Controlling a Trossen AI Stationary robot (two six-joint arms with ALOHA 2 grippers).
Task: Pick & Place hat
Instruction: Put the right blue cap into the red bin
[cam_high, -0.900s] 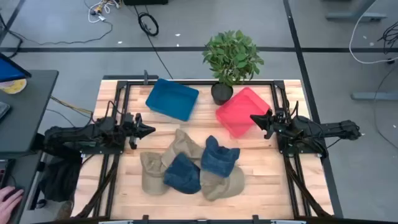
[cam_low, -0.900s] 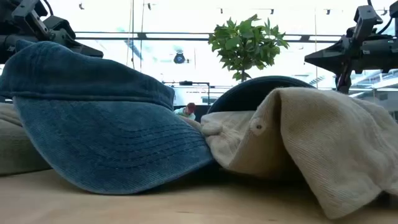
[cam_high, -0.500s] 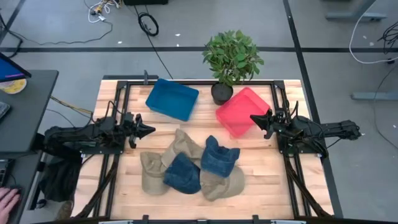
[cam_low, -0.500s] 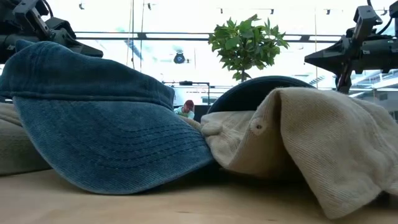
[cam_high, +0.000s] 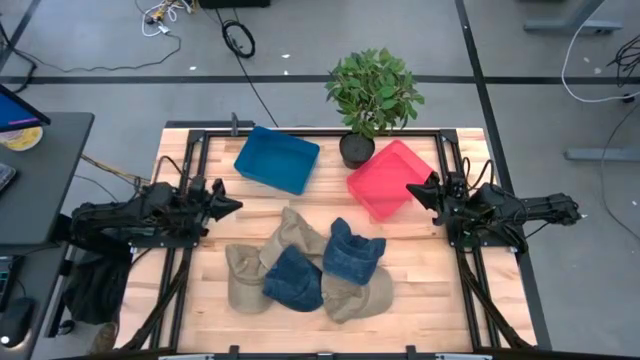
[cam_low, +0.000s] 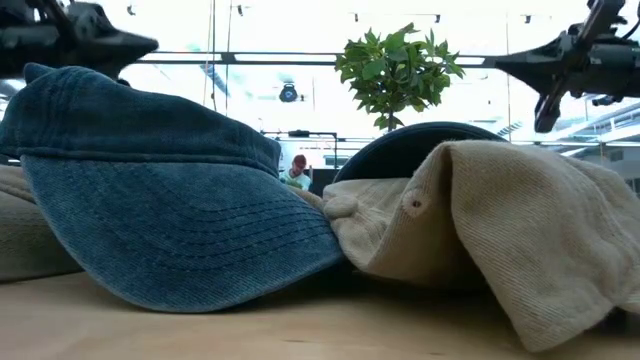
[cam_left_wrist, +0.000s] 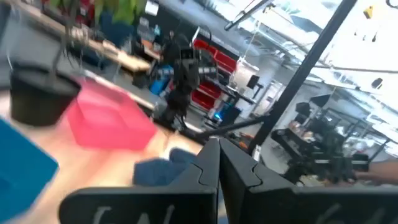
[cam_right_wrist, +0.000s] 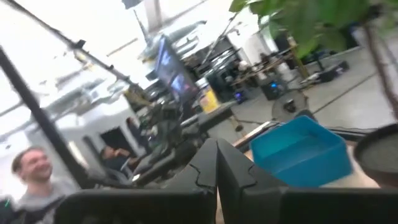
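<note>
Several hats lie in a heap at the table's middle, resting on the wood and on one another: two blue corduroy caps (cam_high: 293, 279) (cam_high: 351, 252) and tan ones (cam_high: 291, 234) (cam_high: 356, 295). The low view shows a blue cap (cam_low: 150, 190) and a tan cap (cam_low: 500, 230) up close. My left gripper (cam_high: 236, 206) hovers shut, left of the heap. My right gripper (cam_high: 410, 188) hovers shut over the red bin's right edge. Neither touches a hat.
A blue bin (cam_high: 277, 159) and a red bin (cam_high: 388, 178) sit at the table's far side, with a potted plant (cam_high: 372, 95) between them. Bare wood lies along the near edge. A person shows in the room in the right wrist view (cam_right_wrist: 31, 171).
Both arms have drawn back slightly and risen: the left gripper toward the table's left and up, the right gripper toward the right and up. In the low view both stand higher than before. The hats have stayed put.
</note>
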